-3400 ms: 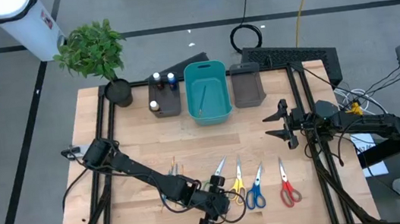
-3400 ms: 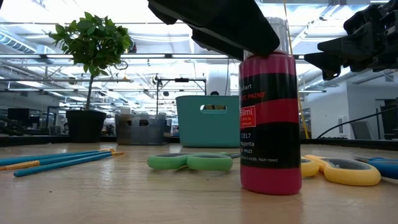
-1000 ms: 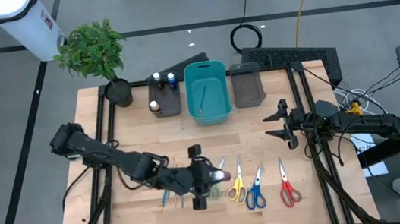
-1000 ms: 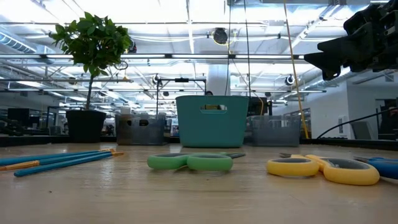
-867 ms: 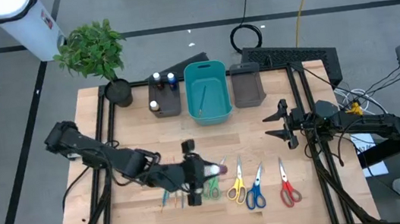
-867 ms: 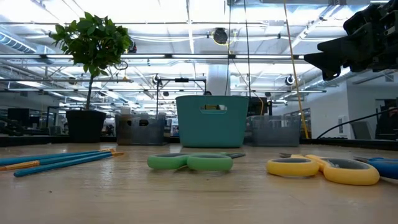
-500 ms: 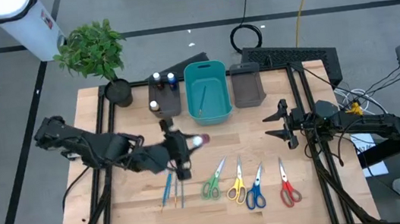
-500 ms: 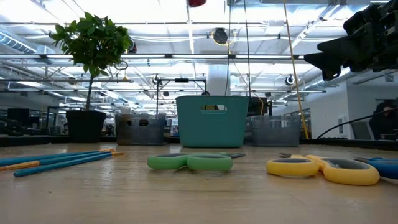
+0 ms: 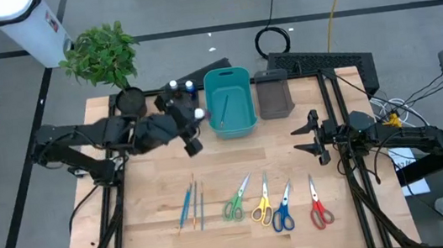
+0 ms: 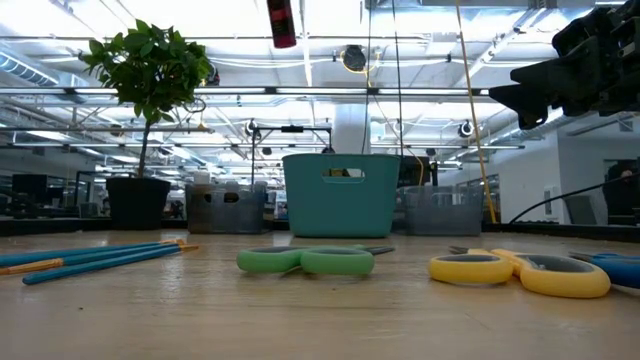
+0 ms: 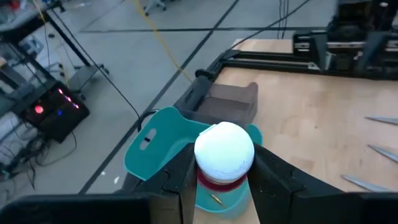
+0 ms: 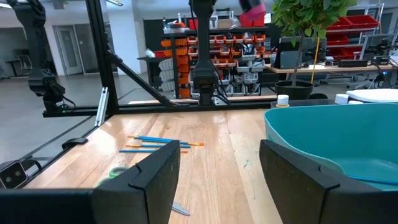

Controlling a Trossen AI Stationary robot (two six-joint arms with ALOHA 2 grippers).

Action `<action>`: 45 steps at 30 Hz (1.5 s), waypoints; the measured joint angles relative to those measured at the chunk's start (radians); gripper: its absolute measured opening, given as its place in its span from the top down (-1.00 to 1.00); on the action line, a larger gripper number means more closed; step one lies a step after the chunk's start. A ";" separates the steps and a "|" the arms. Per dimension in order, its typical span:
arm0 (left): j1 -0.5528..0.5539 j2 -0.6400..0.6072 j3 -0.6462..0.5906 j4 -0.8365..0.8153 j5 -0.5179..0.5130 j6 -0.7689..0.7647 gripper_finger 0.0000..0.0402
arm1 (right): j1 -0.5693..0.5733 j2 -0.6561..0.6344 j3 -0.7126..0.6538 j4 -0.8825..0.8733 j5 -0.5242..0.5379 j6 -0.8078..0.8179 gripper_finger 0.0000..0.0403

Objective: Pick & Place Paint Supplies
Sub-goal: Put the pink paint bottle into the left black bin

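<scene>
Above back edge of counter [image 9: 295, 174], beside teal bin [image 9: 229, 102]: left pincer [image 9: 192, 123] clamped on paint bottle [image 11: 224, 155], white cap up, held high, apparently for carry toward dark grey bin [image 9: 182, 112] already holding bottles. Brushes [image 9: 191, 206] and four scissors [image 9: 276, 204] flat on counter front, awaiting pickup. Right pincer [image 9: 309, 137] parked at right side, fingers spread, empty.

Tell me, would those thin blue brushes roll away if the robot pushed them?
Probably, a little. The brushes look thin and round like pencils, lying loose on the flat wooden table, so a sideways nudge might roll them. They look light, so they would likely slide easily too.
</scene>
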 joint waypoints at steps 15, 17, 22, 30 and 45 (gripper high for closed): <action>0.320 -0.063 -0.194 0.142 0.171 -0.110 0.41 | 0.000 0.000 0.000 -0.001 0.000 0.000 -0.05; 0.381 -0.096 -0.278 0.207 0.205 -0.143 0.41 | 0.000 0.000 0.000 -0.001 0.000 0.000 -0.05; 0.503 -0.106 -0.466 0.388 0.263 -0.255 0.41 | 0.000 0.000 0.000 0.000 0.000 0.000 -0.05; 0.569 -0.005 -0.616 0.556 0.301 -0.303 0.41 | 0.000 0.000 0.000 -0.001 0.000 0.000 -0.05; 0.558 0.081 -0.619 0.527 0.317 -0.354 0.41 | 0.000 0.000 0.000 -0.001 0.000 0.000 -0.05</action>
